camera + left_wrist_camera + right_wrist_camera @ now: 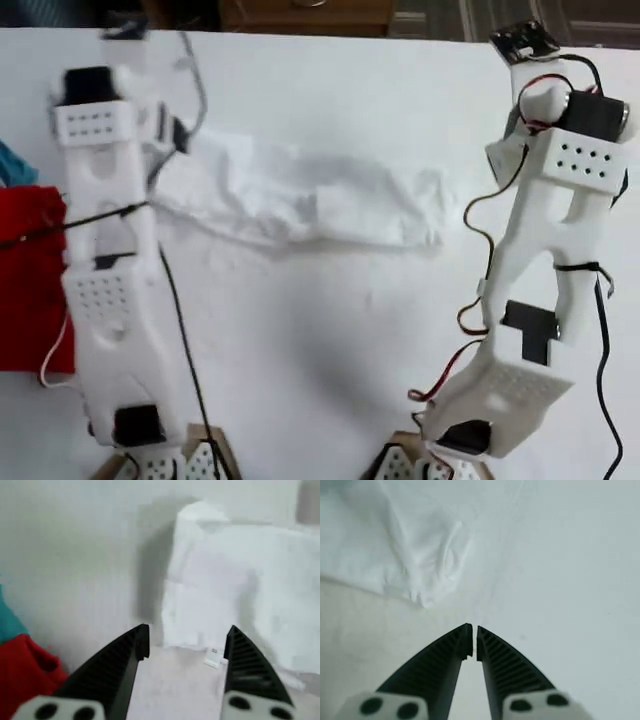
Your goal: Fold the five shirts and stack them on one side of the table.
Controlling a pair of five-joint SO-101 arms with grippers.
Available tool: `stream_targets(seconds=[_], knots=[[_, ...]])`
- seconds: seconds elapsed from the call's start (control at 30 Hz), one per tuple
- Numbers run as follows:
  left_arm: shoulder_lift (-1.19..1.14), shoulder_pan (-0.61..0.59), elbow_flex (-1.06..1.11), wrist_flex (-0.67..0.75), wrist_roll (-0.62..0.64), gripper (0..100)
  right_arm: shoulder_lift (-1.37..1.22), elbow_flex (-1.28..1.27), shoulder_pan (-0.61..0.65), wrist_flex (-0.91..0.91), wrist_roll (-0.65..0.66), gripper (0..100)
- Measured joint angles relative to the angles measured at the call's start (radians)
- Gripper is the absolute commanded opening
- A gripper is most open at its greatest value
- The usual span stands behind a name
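The table (320,340) is white and plain. Behind its far edge stands dark wood furniture (300,15). The white shirt (310,200) lies crumpled in a long strip across the far-middle part of the table, btw. the two arms. A red shirt (30,270) lies at the table edge beside the left arm, w/ a bit of teal cloth (10,165) just behind it.

The left wrist view gives detail that the high view does not. The left gripper (188,632) has its jaws wide apart w/ nothing in them, above the edge of the white shirt (240,580). A small label (213,657) at that edge sits btw. the jaws. The red shirt (20,675) and teal cloth (7,622) are off to one side.

In the right wrist view the right gripper (471,630) has its jaws nearly together, only a thin slit left, and nothing is in them. It hangs over bare table (570,580), near a wrinkled end of the white shirt (395,540) but not touching it.
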State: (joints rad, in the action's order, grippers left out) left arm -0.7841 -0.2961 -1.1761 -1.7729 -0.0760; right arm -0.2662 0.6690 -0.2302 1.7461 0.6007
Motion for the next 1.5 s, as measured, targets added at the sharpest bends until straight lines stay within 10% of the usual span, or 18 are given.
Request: stream_targets(seconds=[0.67, 1.5], knots=[[-0.219, -0.124, -0.003, 0.0, 0.074, 25, -0.1, -0.588, 0.298, -0.477, -0.012, 1.9], [-0.221, -0.207, -0.008, 0.017, 0.118, 25, -0.52, -0.137, 0.074, -0.094, -0.012, 1.9]])
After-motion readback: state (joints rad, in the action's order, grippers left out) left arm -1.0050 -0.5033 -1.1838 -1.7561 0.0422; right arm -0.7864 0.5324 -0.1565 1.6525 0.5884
